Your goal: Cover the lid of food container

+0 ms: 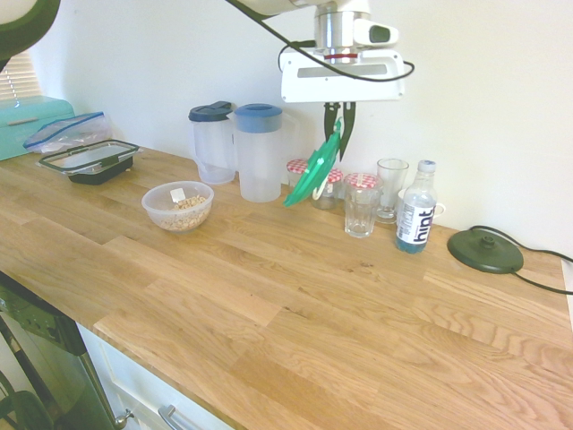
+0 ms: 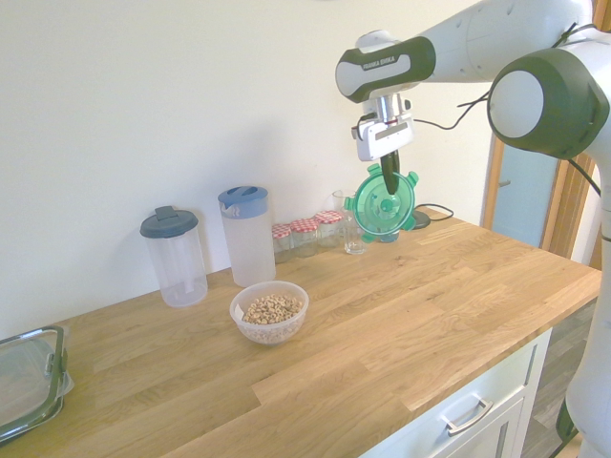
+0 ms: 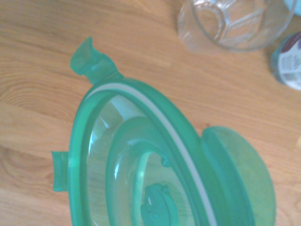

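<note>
While the pincer (image 2: 389, 181) hangs high over the worktop (image 1: 295, 305), clenched on the green lid (image 2: 382, 203), the food container (image 2: 270, 311) sits well apart. First exterior view shows a "hint" bottle (image 1: 416, 211); wrist view shows the lid's underside.

The gripper (image 1: 339, 125) hangs above the wooden counter (image 1: 295, 305), clamped on the rim of the green lid (image 1: 313, 170), which dangles tilted. The bowl of cereal (image 1: 178, 206) sits well apart, near two pitchers (image 1: 237, 148).
</note>
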You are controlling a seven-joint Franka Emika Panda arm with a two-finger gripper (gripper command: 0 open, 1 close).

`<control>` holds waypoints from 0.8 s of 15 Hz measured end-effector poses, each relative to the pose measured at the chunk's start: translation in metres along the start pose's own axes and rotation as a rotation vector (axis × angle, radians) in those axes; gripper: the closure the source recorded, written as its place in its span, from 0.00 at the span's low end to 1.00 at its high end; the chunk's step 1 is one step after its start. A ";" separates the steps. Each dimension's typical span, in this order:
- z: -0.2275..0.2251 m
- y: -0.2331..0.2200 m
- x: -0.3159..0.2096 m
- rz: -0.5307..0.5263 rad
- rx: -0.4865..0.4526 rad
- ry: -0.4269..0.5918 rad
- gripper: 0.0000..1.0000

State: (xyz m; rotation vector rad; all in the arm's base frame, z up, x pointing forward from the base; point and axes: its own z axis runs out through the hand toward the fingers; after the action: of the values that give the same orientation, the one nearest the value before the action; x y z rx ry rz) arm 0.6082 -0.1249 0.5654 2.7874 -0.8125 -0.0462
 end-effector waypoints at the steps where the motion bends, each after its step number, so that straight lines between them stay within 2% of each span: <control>1: -0.006 -0.017 -0.005 0.006 -0.052 0.048 1.00; 5: -0.015 -0.083 -0.035 0.065 -0.252 0.225 1.00; 12: -0.018 -0.183 -0.133 0.273 -0.571 0.484 1.00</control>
State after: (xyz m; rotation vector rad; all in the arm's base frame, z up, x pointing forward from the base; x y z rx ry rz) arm 0.5938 0.0994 0.5348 2.0161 -0.8695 0.3689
